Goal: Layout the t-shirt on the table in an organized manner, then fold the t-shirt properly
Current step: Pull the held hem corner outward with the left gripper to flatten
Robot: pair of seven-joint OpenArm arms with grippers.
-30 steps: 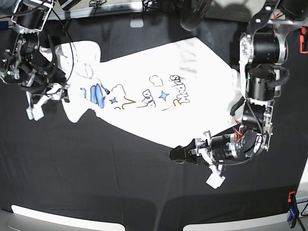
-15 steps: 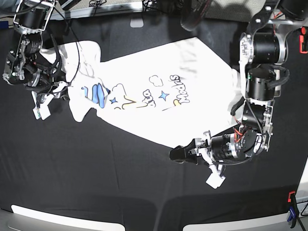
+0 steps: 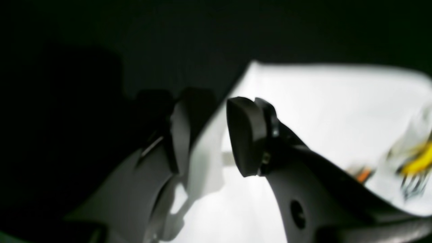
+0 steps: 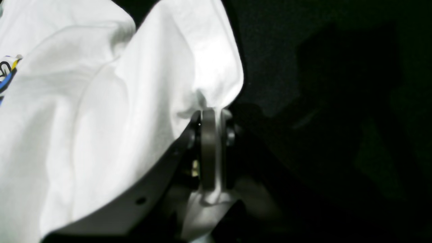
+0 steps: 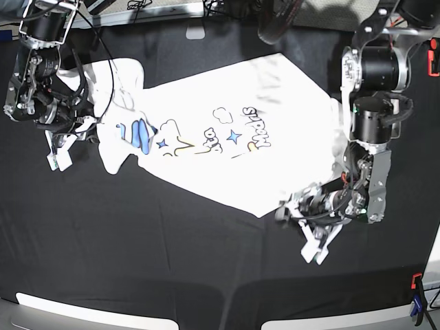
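The white t-shirt lies print side up, slanting across the black table. My right gripper, at the base view's left, is shut on a fold of plain white cloth at the shirt's left end. The right wrist view shows that gripper pinching the t-shirt. My left gripper is at the shirt's lower hem corner. In the left wrist view the left gripper is open, with the t-shirt's edge running between its fingers.
A red clamp sits at the right edge and a blue and red clamp at the lower right corner. Cables and grey gear lie along the far edge. Black cloth stretches in front of the shirt.
My left gripper has drawn back to the right, from over the black cloth to the shirt's hem corner. My right gripper closed about half a second ago, staying in place.
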